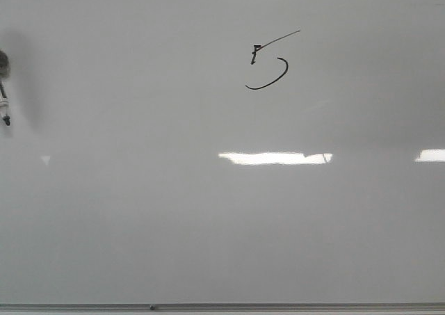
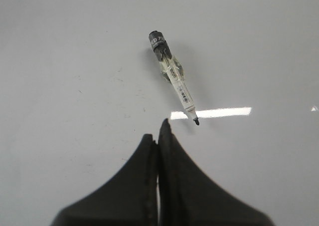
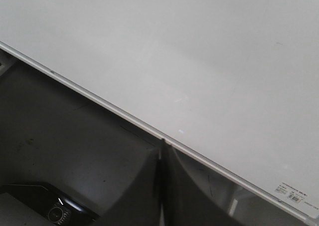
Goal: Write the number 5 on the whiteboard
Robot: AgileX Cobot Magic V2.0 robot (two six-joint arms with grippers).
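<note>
- Whiteboard: large, glossy, pale grey-white, standing upright and filling the front view; thin metal edge strip along the lower side. Judged rigid and slick; a tip should glide on it with light pressure.
- Number 5: thin black figure in the upper middle of the board, with a short upright, a long slanted top line and an open curved belly. The figure reads as complete.
- Marker: uncapped, stuck to the board at its far left, tip towards the left claw. Judged light and stiff; best taken across the mid-barrel.
- Left claw: closed and empty, just short of the marker tip.
- Right claw: closed and empty, hanging at the board's metal edge, over dark ground below it.
- Room: broad bare board around the figure; marker and figure well apart.
</note>
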